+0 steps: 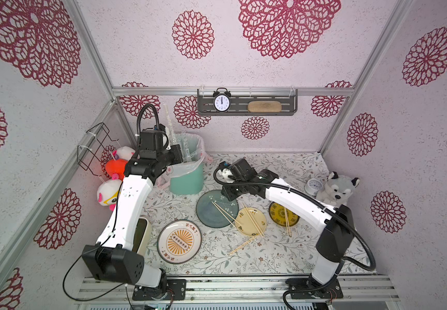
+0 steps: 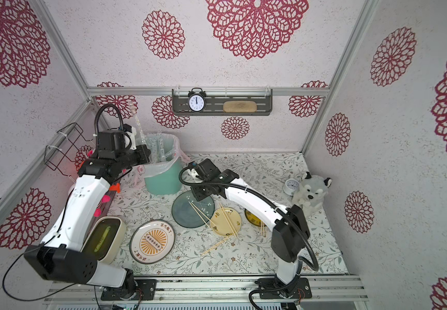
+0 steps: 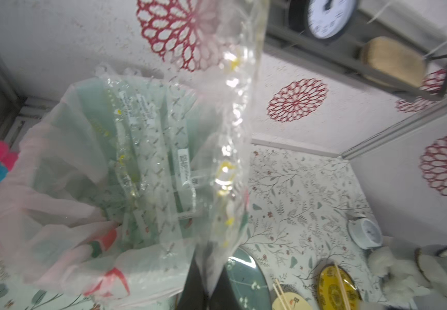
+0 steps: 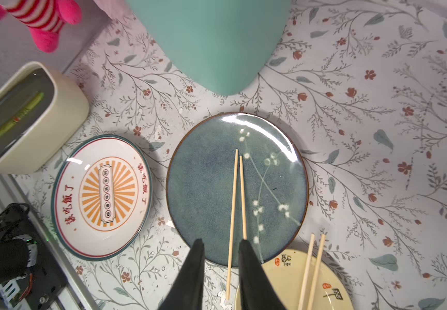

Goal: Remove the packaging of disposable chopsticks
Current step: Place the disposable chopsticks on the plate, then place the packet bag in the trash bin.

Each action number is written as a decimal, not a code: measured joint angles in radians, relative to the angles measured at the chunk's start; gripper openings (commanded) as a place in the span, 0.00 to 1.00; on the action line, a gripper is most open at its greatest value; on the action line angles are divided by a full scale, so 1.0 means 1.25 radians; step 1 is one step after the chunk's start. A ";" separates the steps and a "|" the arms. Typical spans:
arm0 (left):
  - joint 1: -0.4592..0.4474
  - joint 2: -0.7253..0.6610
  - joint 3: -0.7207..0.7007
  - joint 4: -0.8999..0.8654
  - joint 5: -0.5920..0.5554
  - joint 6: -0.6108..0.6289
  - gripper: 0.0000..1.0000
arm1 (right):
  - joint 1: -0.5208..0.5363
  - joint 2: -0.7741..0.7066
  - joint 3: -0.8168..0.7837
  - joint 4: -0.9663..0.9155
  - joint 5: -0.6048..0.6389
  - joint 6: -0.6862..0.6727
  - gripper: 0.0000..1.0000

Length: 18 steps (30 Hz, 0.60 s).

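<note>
Dangling an empty packaging sleeve (image 3: 234,128) over the teal bin (image 1: 187,182), ready to drop, the left gripper (image 3: 208,279) pinches it tight, while the right gripper (image 4: 221,245) hovers, jaws parted, above bare chopsticks (image 4: 233,198) kept clean on the blue plate (image 4: 198,188).

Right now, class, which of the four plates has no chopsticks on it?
The white plate with the orange sunburst: it lies bare, while the blue-green plate, cream plate and yellow plate each carry chopsticks.
</note>
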 measured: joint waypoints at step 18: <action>-0.017 0.232 0.388 -0.414 -0.182 0.019 0.74 | -0.008 -0.163 -0.226 0.158 -0.009 0.021 0.27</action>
